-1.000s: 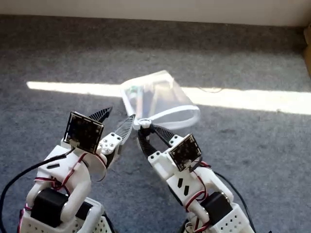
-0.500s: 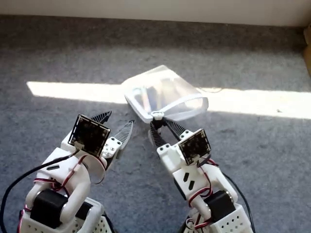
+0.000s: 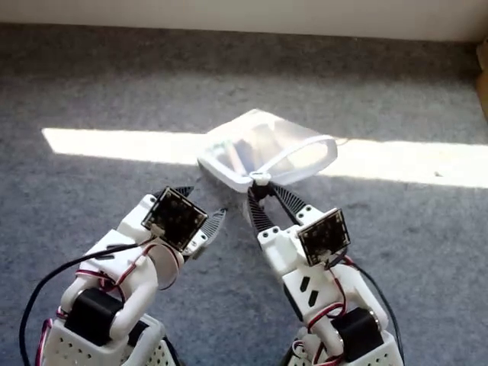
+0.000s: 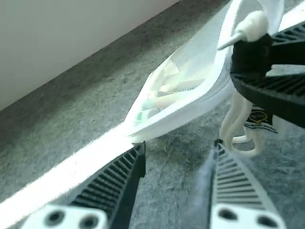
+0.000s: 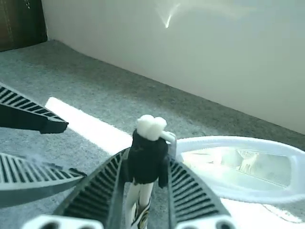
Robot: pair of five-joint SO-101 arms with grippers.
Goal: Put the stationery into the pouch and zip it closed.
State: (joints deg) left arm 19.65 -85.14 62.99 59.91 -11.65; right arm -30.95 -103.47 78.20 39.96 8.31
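At the near edge of the pouch (image 3: pixel 267 145), the right gripper (image 3: pixel 263 191) is clenched on the zipper pull (image 5: pixel 151 126). Just beside it, the left gripper (image 4: pixel 178 148) stands released, grasping nothing. The translucent pouch, stationery (image 4: pixel 176 88) inside, is held up off the grey carpet (image 3: pixel 114 84) at its near edge.

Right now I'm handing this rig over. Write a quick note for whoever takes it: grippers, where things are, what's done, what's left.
Left gripper: open, empty, well above the carpet close to the pouch.
Right gripper: shut on the zip pull at the pouch's near end.
Pouch is held up off the carpet at its near end, stationery inside.
Done: stationery loaded.
Left: the mouth looks open, so draw the zip along, probably with the left gripper steadying the pouch.
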